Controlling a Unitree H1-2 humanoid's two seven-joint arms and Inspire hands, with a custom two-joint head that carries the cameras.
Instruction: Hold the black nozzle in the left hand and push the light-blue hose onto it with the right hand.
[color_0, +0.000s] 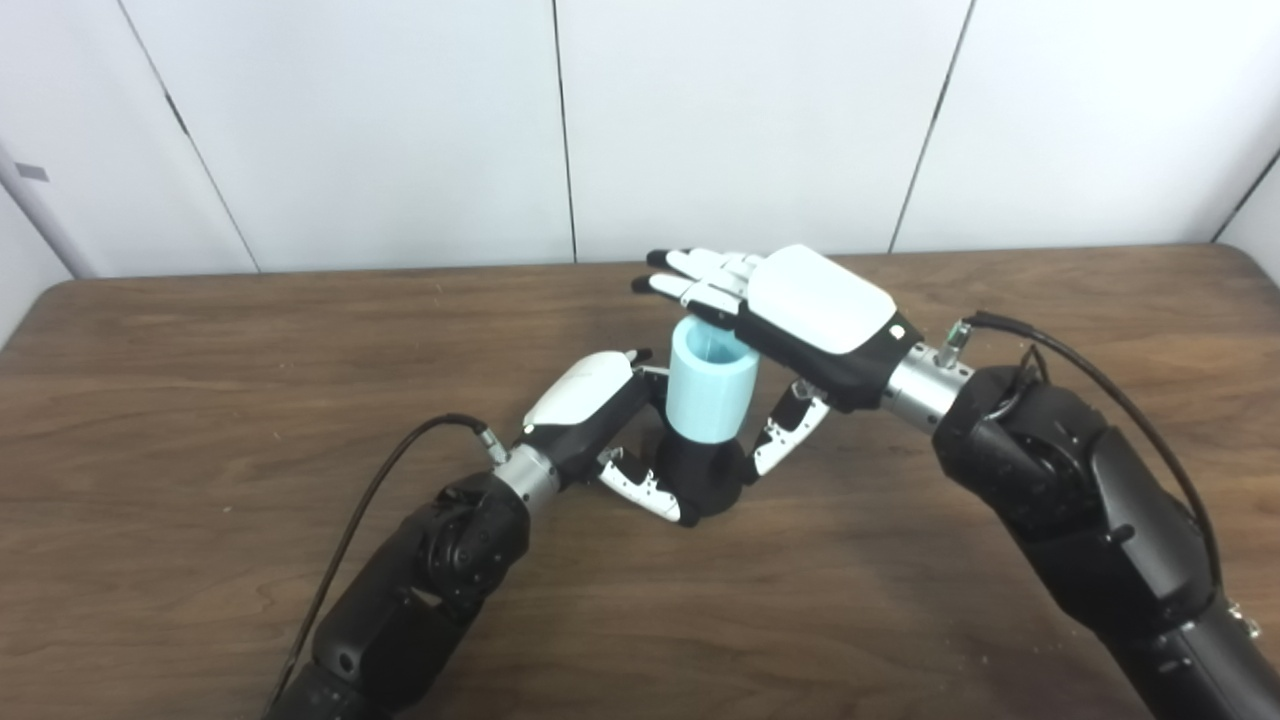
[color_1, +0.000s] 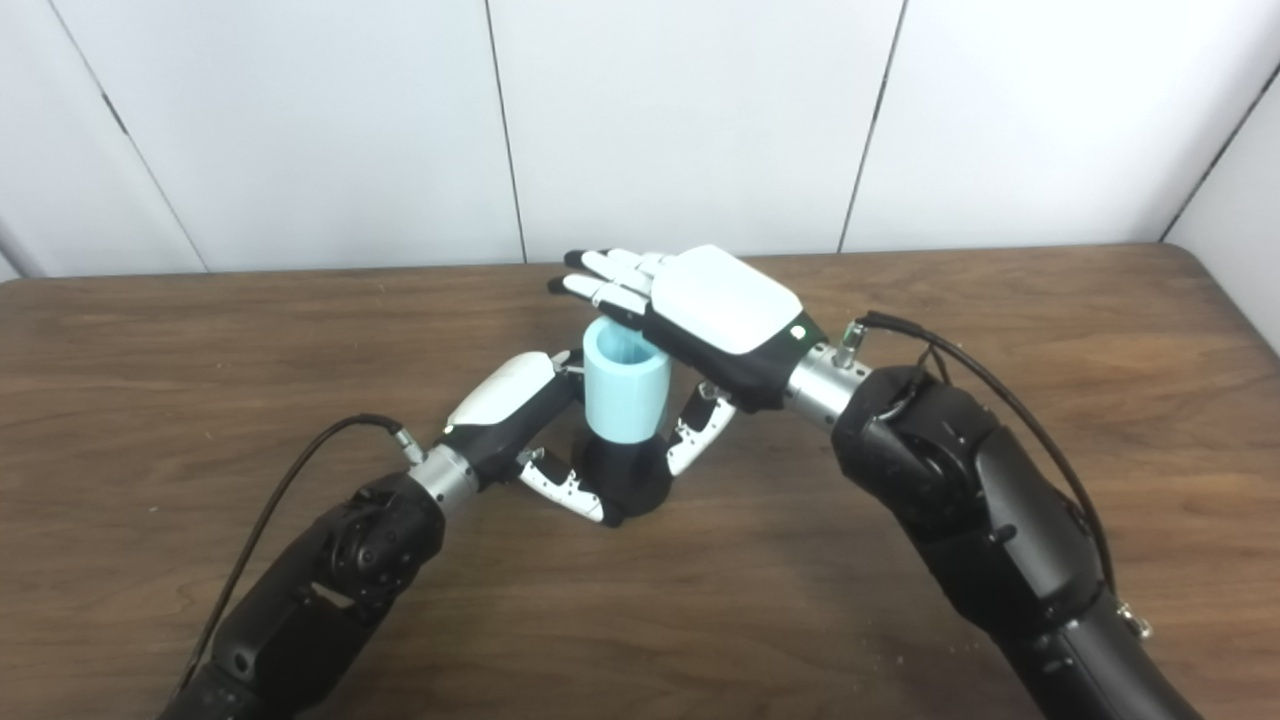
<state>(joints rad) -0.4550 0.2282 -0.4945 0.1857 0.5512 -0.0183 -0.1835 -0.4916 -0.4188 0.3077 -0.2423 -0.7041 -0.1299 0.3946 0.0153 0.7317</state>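
The black nozzle stands upright on the table, and the short light-blue hose sits on top of it with its open end up. My left hand is shut on the black nozzle, with its thumb in front and its fingers behind. My right hand is open and flat, palm down, over the right part of the hose's top rim. Its fingers stretch out past the hose, and its thumb hangs down beside the hose and nozzle. Whether the palm touches the rim is hidden.
The brown wooden table reaches a white panelled wall at the back. A black cable runs along my left forearm and another loops over my right forearm.
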